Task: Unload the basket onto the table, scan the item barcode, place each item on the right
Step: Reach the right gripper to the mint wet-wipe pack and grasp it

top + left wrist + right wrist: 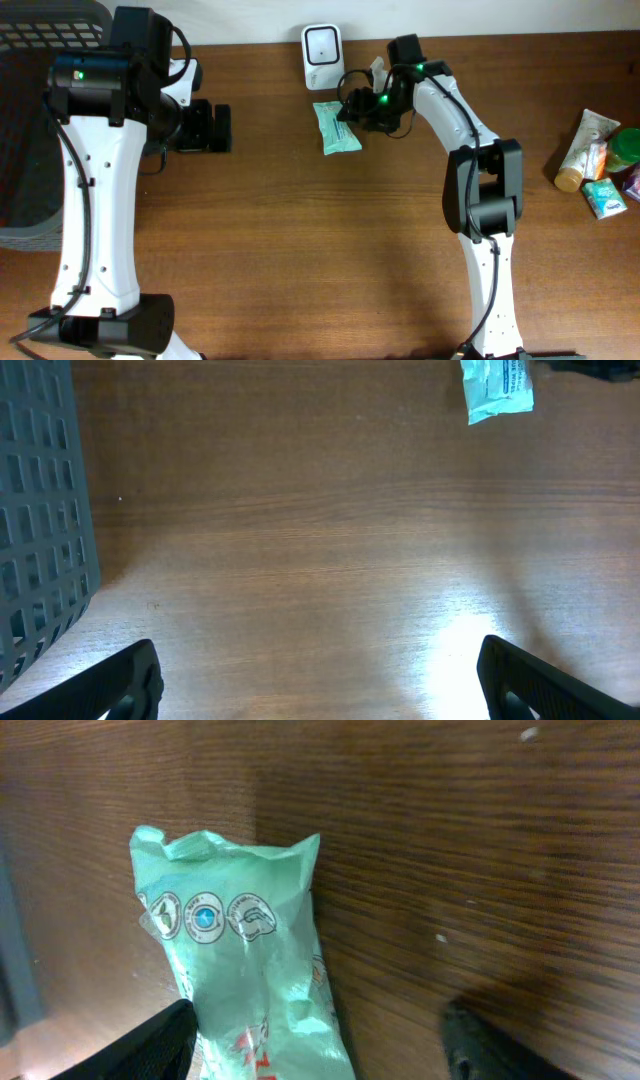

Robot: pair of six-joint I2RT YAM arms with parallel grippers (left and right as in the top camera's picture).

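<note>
Wooden table (pixel 300 250) seen from above, with 2 white robot arms. The right gripper (pixel 325 1045) is low over a pale green packet (pixel 336 127), which lies flat on the table near a small white scanner (pixel 321 44) at the far edge. The gripper's 2 fingers are released and apart, with the packet between them: 1 finger is just beside the packet, the other well apart from it. The left gripper (pixel 320 685) hangs over bare wood with its fingers spread wide, grasping nothing, near a dark mesh basket (pixel 40 510). At the table's right end lie a tube (pixel 585 148) and a small teal pack (pixel 605 198)
</note>
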